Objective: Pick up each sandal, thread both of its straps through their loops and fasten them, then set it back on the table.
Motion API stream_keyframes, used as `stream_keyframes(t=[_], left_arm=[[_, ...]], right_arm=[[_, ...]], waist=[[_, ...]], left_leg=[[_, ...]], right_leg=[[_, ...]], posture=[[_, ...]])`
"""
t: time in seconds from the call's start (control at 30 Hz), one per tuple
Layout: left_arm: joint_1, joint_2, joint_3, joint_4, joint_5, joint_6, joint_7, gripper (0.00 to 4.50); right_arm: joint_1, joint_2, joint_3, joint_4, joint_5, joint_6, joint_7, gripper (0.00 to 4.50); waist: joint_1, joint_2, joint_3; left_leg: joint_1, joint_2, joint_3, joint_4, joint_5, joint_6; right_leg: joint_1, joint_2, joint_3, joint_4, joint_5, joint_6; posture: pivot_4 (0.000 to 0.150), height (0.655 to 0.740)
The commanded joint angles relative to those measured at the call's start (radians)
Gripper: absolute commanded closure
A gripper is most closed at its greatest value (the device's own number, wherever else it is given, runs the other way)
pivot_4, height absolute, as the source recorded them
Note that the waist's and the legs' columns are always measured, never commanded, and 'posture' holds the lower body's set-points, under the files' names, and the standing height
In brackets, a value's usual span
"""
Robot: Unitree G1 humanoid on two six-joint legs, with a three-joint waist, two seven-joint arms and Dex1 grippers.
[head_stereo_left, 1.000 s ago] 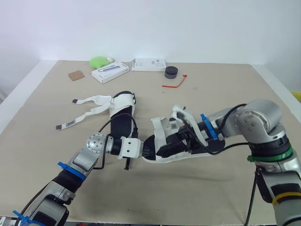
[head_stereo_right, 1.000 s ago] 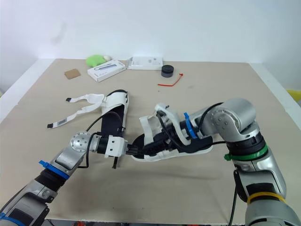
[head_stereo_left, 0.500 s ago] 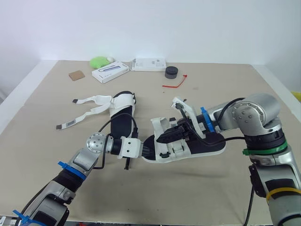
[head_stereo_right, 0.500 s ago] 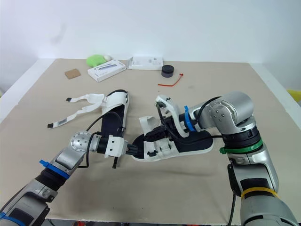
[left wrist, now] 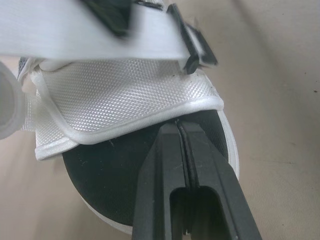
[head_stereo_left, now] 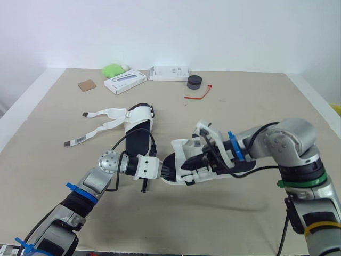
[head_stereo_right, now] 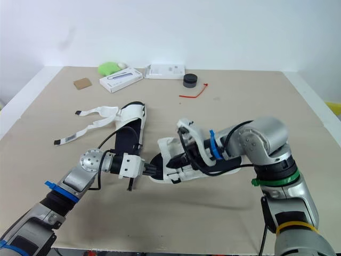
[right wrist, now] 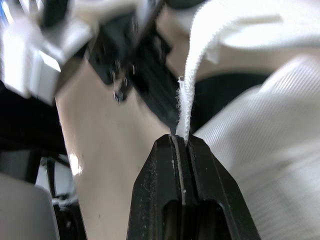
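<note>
"White strap (right wrist: 186, 102): stiff?"
"Soft, light webbing, so it flops. My right gripper (right wrist: 180, 139) pinches its end. My left gripper (left wrist: 178, 125) is clamped on the near sandal (head_stereo_left: 187, 154) at the toe, mid-table (head_stereo_left: 256, 106)."
"The other?"
"The second sandal (head_stereo_left: 137, 125) lies farther left, straps loose. I'd grip its stiffer sole."

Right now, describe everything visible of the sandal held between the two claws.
The sandal is white with a black footbed, a woven mesh upper, white fabric straps and a black loop. It lies lengthwise between the arms near the front of the table, seemingly lifted just clear of it, with its shadow below. The left claw is shut on its rounded end at the edge of the mesh upper. The right claw is shut on the frayed end of one strap.
</note>
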Motion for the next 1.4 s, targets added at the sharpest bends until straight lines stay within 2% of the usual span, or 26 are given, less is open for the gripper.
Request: stream_keyframes(t=[0.03, 0.33, 0.47, 0.7, 0.73, 1.03, 1.17, 1.4], left_arm=[[0.030, 0.012, -0.040, 0.074, 0.075, 0.029, -0.005, 4.50], [0.030, 0.013, -0.043, 0.074, 0.076, 0.027, -0.007, 4.50], [0.029, 0.013, -0.045, 0.074, 0.076, 0.025, -0.011, 4.50], [0.028, 0.016, -0.046, 0.075, 0.076, 0.023, -0.015, 4.50], [0.028, 0.017, -0.045, 0.075, 0.075, 0.023, -0.015, 4.50], [0.029, 0.016, -0.046, 0.075, 0.073, 0.024, -0.019, 4.50], [0.027, 0.018, -0.045, 0.080, 0.073, 0.022, -0.022, 4.50], [0.023, 0.021, -0.044, 0.084, 0.072, 0.020, -0.028, 4.50]], right_arm=[[0.014, -0.008, -0.015, -0.078, 0.001, -0.021, -0.013, 4.42], [0.079, -0.017, -0.028, -0.176, 0.003, -0.056, -0.034, 4.42], [0.062, -0.047, -0.048, -0.193, 0.011, -0.088, -0.002, 3.27], [0.069, -0.117, -0.123, -0.228, 0.067, -0.140, 0.074, 0.17], [0.073, -0.126, -0.130, -0.232, 0.077, -0.145, 0.083, 0.04], [0.222, -0.252, -0.167, -0.311, 0.146, -0.204, 0.179, 0.04], [0.332, -0.247, -0.137, -0.329, 0.088, -0.280, 0.140, 0.04], [0.397, -0.224, -0.121, -0.322, 0.027, -0.349, 0.087, 0.04]], waist=[[0.000, 0.000, 0.000], [0.000, 0.000, 0.000], [0.000, 0.000, 0.000], [0.000, 0.000, 0.000], [0.000, 0.000, 0.000], [0.002, 0.000, 0.000], [0.002, -0.001, -0.001], [0.002, -0.001, -0.001]], left_leg=[[0.000, 0.000, 0.000, 0.000, 0.000, 0.000], [0.000, 0.000, -0.002, 0.000, 0.001, -0.002], [0.000, 0.000, -0.003, 0.000, 0.002, -0.002], [0.000, 0.000, -0.003, 0.000, 0.002, -0.002], [0.000, 0.000, -0.003, 0.000, 0.002, -0.002], [0.000, 0.000, -0.003, 0.000, 0.002, -0.002], [0.001, 0.000, -0.004, 0.000, 0.002, -0.002], [0.002, 0.000, -0.004, 0.000, 0.002, -0.003]], right_leg=[[0.000, 0.000, 0.000, 0.000, -0.001, 0.001], [0.001, 0.001, -0.001, 0.000, -0.003, 0.004], [0.001, 0.001, -0.002, 0.000, -0.003, 0.004], [0.001, 0.002, -0.002, 0.000, -0.003, 0.005], [0.001, 0.002, -0.002, 0.000, -0.003, 0.005], [0.001, 0.002, -0.003, 0.000, -0.004, 0.005], [0.002, 0.003, -0.003, 0.000, -0.004, 0.005], [0.003, 0.004, -0.003, 0.000, -0.004, 0.005]], posture=[[0.150, 0.7400], [0.150, 0.7400], [0.150, 0.7400], [0.150, 0.7400], [0.150, 0.7400], [0.150, 0.7400], [0.150, 0.7400], [0.150, 0.7400]])
